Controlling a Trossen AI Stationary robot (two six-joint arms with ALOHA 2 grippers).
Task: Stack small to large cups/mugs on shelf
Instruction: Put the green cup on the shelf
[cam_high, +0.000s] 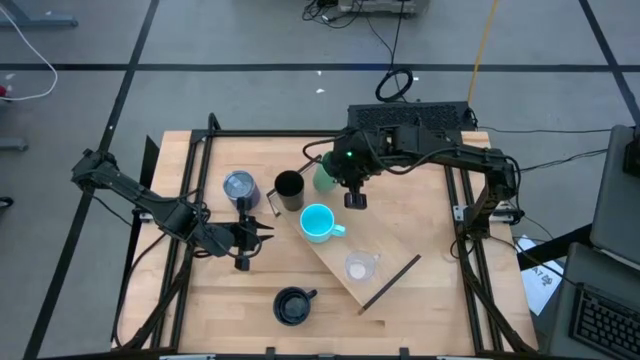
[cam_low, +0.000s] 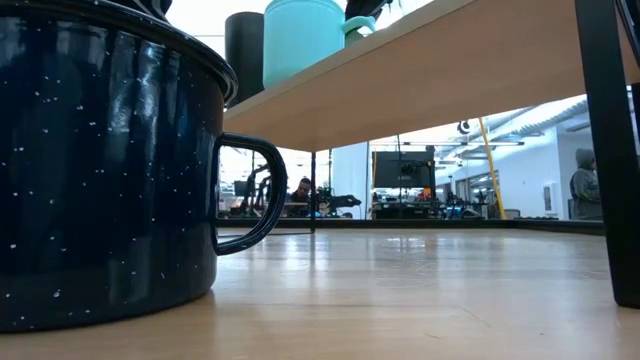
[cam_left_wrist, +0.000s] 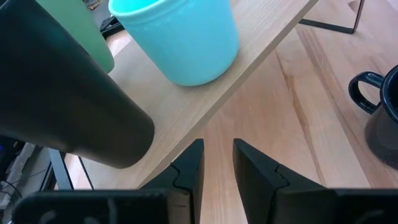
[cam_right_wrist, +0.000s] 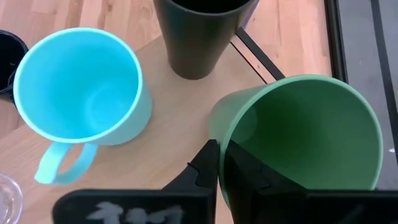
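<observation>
At the far end of the shelf (cam_high: 375, 250), the right claw (cam_right_wrist: 219, 167) is clenched on the rim of the green cup (cam_right_wrist: 305, 140), one finger inside the wall and one outside, and the cup stands upright on the plank. Just beside that claw stands the black cup (cam_right_wrist: 199, 31), and a little nearer along the plank sits the cyan handled mug (cam_right_wrist: 81, 90), its handle pointing away from the green cup. Further down the shelf from the claw is the small clear glass cup (cam_high: 358, 266), apart from the mug. Off the plank, the left claw (cam_left_wrist: 216, 163) hangs well above the surface (cam_high: 210, 300) by the shelf's long edge, its fingers slightly parted and grasping nothing; the black cup and cyan mug lie just ahead of it. Close beside this claw on the surface stands the bluish-purple shiny tumbler (cam_high: 239, 187). Well apart from both claws, the dark navy handled mug (cam_high: 292, 306) rests on the surface near its front edge.
</observation>
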